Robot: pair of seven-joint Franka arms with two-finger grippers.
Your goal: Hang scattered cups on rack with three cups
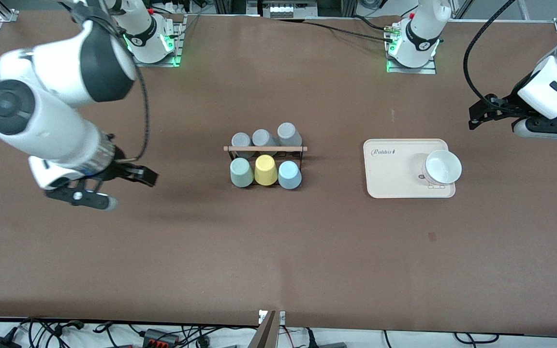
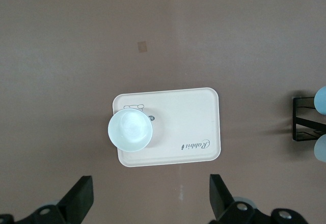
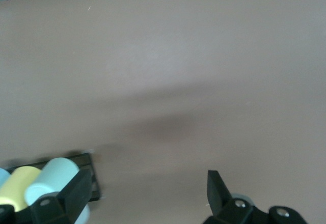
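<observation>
Mint-green cup [image 1: 241, 172] and blue cup [image 1: 289, 174]: on rack [image 1: 265, 149], likely light, stiff, slick; grip sidewalls. Left gripper [image 2: 150, 203] released over table beside tray [image 1: 385, 183]; right gripper [image 3: 142, 196] released over bare table

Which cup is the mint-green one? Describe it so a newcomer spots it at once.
Find the black rack mid-table, with a wooden rod on top. Its row nearer the front camera holds three coloured cups. The mint-green cup sits at the right arm's end, beside the yellow cup.
</observation>
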